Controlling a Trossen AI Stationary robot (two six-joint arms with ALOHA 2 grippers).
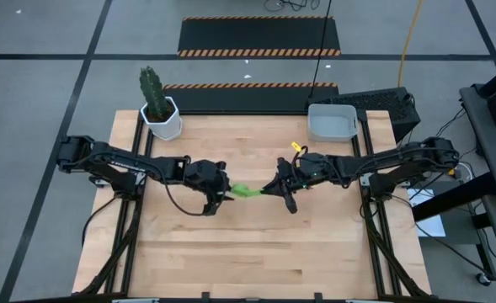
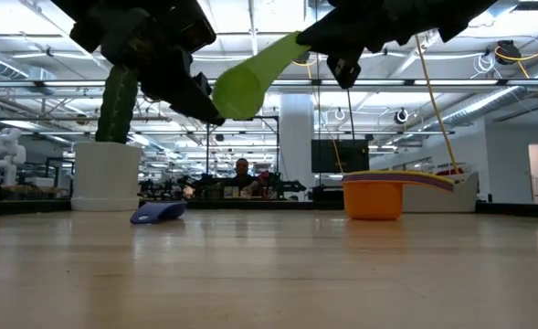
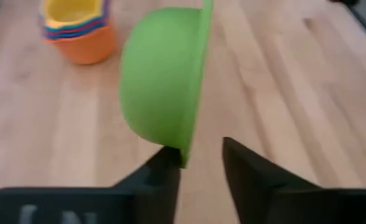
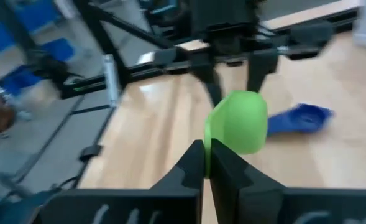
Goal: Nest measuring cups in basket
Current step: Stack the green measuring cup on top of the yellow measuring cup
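One green measuring cup [image 1: 246, 192], held in the air over the middle of my desk [image 1: 256, 252], between my two grippers. My right gripper [image 4: 206, 163] has its fingers closed on the cup's handle. My left gripper [image 3: 198, 163] has its fingers parted a little, one on each side of the bowl's rim; whether they press the rim I cannot tell.

One stack of nested measuring cups [image 2: 378, 194], the orange one outermost at the bottom, yellow [image 3: 71, 11] innermost on top, blue and reddish rims between; the number in the stack cannot be counted. It stands on the desk toward the far right.

One dark blue measuring cup [image 2: 157, 212], lying alone on the desk toward the far left.

One light grey basket [image 1: 332, 122] at the far right corner of the desk.

One white hexagonal pot with a cactus [image 1: 160, 109] at the far left corner.

No writing legible on any item.
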